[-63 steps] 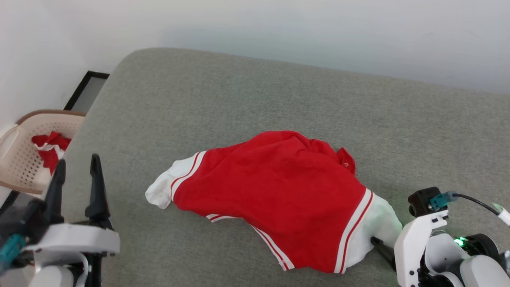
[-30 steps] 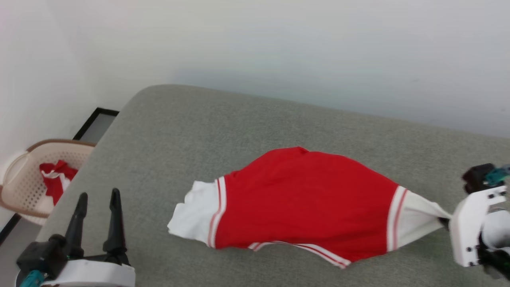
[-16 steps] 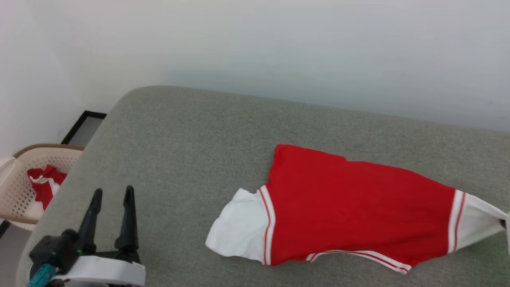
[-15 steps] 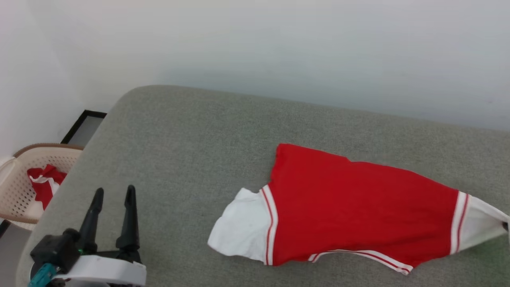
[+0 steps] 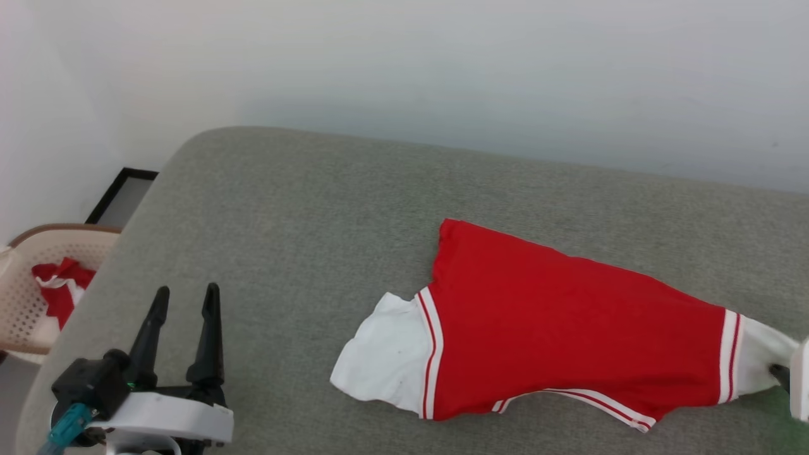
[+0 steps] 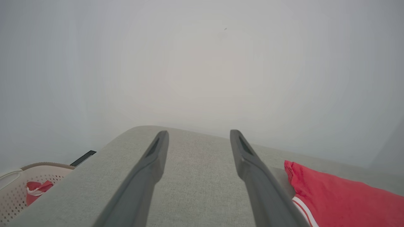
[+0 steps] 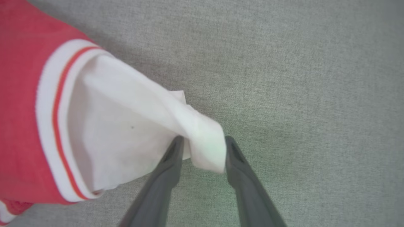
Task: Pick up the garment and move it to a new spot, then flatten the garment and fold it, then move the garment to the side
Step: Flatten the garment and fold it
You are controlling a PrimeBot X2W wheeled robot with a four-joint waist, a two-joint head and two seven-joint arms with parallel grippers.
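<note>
Since 2.1 s ago, the garment (image 5: pixel 569 328) has gone from a bunched heap with a rumpled top edge to 1 long, flattened shape. It now sits further toward the right side of the grey cushion (image 5: pixel 303 215), and the head camera has also shifted over that interval.

Position: 1 garment lies on the cushion, its red body in the right half of the head view. There are 2 white sleeves, 1 at each end, each bordered by red-and-white stripe trim. A third run of striped trim shows along the lower edge.

Right gripper (image 7: pixel 203 140): its 2 dark fingers are narrowed onto a fold of the right-hand white sleeve, 1 finger touching each side of the fabric. The gripper is low over the cushion. In the head view it sits at the right edge (image 5: pixel 784 378), at the sleeve's tip.

Left gripper (image 5: pixel 187 291): its 2 fingers are spread wide with nothing between them. It is at the lower left, well apart from the garment. In its own wrist view the fingers point along the cushion toward the white wall (image 5: pixel 442 76).

Surroundings, to the left of the cushion:
- 1 beige perforated basket (image 5: pixel 22 316), holding 1 red-and-white cloth (image 5: pixel 57 284)
- 1 black-edged panel (image 5: pixel 120 193), beyond the basket
</note>
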